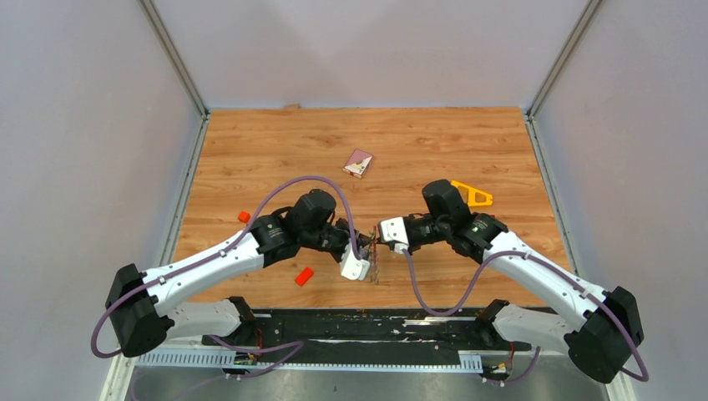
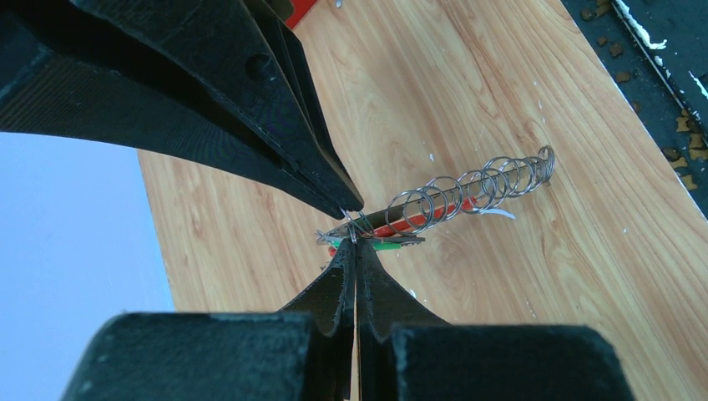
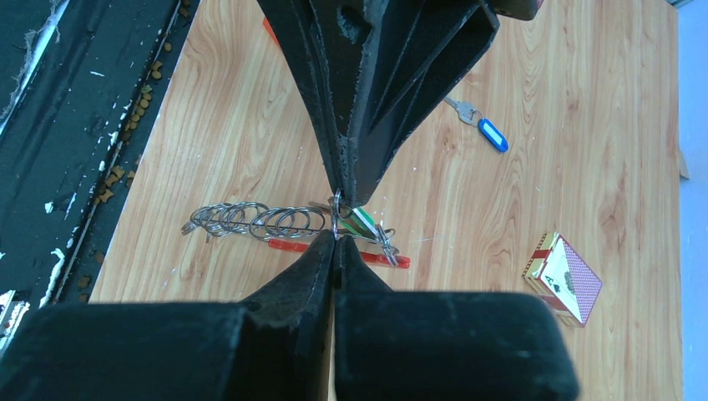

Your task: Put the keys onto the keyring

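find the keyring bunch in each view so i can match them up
top external: keyring just below centre.
left wrist: keyring centre right, coil of rings running up-right.
right wrist: keyring left of centre.
shared landmark: black strip along the bottom; top right; left side.

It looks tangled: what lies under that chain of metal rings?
A red strap, then the table. A green tag peeks out where left gripper and right gripper meet; anything further is covered.
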Controlling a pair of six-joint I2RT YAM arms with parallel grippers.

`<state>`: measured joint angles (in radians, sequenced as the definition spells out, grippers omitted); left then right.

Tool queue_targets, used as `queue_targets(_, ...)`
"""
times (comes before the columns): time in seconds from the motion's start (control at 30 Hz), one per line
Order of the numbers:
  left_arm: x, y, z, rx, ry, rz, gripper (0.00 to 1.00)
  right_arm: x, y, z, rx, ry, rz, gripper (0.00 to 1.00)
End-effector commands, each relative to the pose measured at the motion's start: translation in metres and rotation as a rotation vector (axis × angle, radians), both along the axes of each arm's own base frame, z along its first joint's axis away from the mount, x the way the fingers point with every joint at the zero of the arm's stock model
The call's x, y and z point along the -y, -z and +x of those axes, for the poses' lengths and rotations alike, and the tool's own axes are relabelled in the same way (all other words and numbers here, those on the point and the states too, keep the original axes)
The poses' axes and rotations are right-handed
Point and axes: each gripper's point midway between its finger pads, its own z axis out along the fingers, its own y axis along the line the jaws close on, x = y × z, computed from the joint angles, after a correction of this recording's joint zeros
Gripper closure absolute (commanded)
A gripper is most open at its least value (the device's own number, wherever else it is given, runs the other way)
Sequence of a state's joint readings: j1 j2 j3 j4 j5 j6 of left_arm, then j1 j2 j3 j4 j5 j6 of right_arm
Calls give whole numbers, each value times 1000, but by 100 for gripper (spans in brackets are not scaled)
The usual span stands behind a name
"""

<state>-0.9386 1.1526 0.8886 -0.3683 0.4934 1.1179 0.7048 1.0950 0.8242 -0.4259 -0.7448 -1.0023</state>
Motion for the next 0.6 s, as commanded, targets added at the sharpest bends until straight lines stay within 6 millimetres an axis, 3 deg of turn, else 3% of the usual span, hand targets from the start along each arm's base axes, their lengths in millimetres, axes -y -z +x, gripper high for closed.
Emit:
queue_targets(0.0, 0, 8, -10, -3, 55, 12, 100, -11, -27, 2, 29, -27, 65, 100)
queue_targets(0.57, -4, 13, -11, 48, 82, 17, 100, -11, -28, 9, -6, 13, 59, 100)
